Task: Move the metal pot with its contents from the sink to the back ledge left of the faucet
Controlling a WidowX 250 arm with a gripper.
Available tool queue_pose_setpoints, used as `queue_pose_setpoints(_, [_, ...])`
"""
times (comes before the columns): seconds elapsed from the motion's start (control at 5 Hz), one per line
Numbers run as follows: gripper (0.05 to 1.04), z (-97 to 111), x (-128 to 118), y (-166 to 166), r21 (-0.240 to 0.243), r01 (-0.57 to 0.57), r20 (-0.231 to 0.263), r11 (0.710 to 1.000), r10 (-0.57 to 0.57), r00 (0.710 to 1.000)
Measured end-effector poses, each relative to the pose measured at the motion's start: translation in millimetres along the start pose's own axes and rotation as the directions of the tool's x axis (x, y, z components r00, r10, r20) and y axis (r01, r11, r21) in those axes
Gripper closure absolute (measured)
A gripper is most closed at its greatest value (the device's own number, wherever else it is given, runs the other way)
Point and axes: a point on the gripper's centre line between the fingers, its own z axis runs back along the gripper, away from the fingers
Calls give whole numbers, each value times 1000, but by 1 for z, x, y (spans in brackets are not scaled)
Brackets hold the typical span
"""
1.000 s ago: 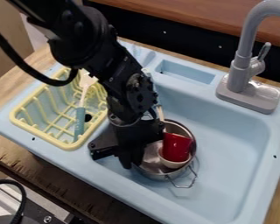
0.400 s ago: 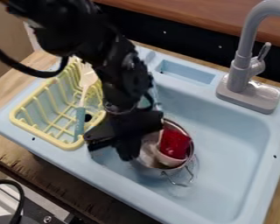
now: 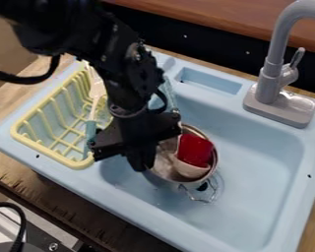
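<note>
- The metal pot (image 3: 163, 160) sits in the light blue sink (image 3: 259, 167), toward the basin's rack side; its rim by the arm is partly covered, so its full outline cannot be followed.
- In it lies a cream bowl (image 3: 190, 170), its far part hidden under a red thing (image 3: 196, 149) that leans in it; what the red thing is cannot be made out.
- A wire handle (image 3: 194, 199) stands out from the pot's near right side, beside a small dark drain opening (image 3: 203, 187), part of which is covered.
- The black tool (image 3: 141, 164) hangs at the pot's left edge, overlapping it in view. Whether it is open, closed or gripping the rim, I cannot tell.
- The robot arm (image 3: 124, 78) comes down from the upper left, its base cut off, and hides the strip between basin and rack.
- Left of it is a yellow dish rack (image 3: 75, 164), its right side partly covered. A spatula (image 3: 90, 128) with a pale head and teal handle lies in it, the handle's lower end hidden.
- A grey faucet (image 3: 270, 78) rises at the right, its spout cut off.
- The wooden bench (image 3: 75, 209) carries the sink.
</note>
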Motion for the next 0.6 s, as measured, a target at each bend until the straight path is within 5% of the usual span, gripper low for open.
queue_pose_setpoints(0.4, [1029, 13, -2, 1, -66, 2, 21, 998, -1, 1000])
queue_pose_setpoints(0.6, [1029, 18, -4, 4, -70, 1, -12, 998, -1, 1000])
